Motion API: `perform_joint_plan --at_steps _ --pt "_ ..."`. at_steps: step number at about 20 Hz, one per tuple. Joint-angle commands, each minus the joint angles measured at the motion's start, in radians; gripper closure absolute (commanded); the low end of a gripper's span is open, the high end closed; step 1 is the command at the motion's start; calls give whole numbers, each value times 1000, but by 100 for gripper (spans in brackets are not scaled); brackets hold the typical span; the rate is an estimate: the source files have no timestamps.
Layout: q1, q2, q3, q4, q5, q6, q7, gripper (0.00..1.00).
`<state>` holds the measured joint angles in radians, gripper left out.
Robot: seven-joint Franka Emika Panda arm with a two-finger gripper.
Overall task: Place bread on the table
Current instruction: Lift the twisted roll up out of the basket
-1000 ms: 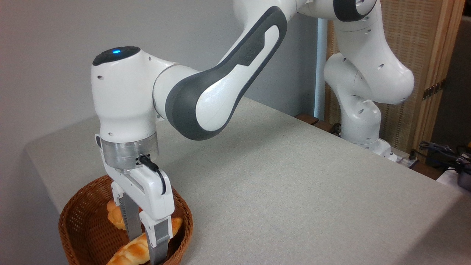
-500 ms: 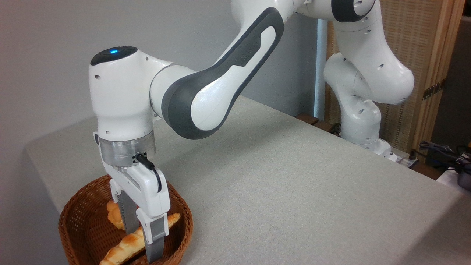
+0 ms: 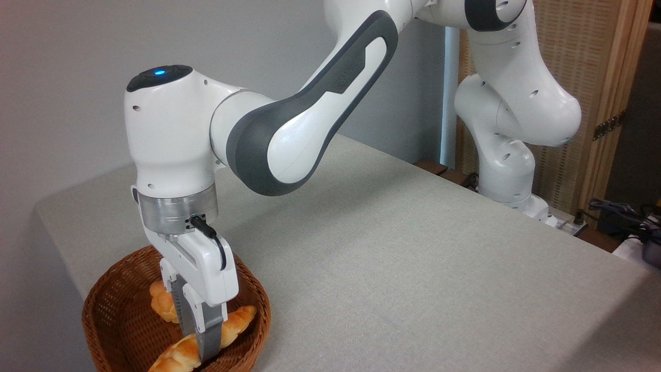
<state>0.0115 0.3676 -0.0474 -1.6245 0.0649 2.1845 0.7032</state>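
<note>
The long braided bread (image 3: 233, 321) lies slanted inside the round brown wicker basket (image 3: 106, 302) at the table's near left corner. My gripper (image 3: 199, 345) reaches straight down into the basket, and its two grey fingers are pressed against the loaf's middle, shut on it. The front finger (image 3: 208, 337) covers the loaf's centre; both tapered ends stick out either side. The loaf's lower left end (image 3: 173, 358) is still low in the basket. The light grey-beige table (image 3: 413, 258) stretches away to the right.
A small knotted bun (image 3: 161, 305) sits in the basket behind the fingers. The arm's base (image 3: 508, 191) stands at the table's far right edge, with cables (image 3: 619, 214) beside it. A wooden screen (image 3: 578, 77) is behind.
The two fingers, spread on either side of the loaf a second ago, have drawn together onto it. The loaf shifted and tilted slightly in the basket as the fingers closed.
</note>
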Motion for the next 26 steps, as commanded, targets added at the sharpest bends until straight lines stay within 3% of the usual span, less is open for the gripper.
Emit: perform_joint_plan --at_steps 1,8,16,19,20,23,26 --pt "4 -4 -9 27 0 1 -7 97" --pt "4 -25 -22 90 1 -15 -16 99" --pt "5 -70 -19 110 -3 -173 -14 100" --pt "18 -142 -3 110 -80 -265 -14 100" --pt "43 -168 -5 107 -97 -297 -11 100" --pt "56 -231 -2 91 -119 -425 -2 100" --pt "56 -336 0 -33 -169 -485 -1 100"
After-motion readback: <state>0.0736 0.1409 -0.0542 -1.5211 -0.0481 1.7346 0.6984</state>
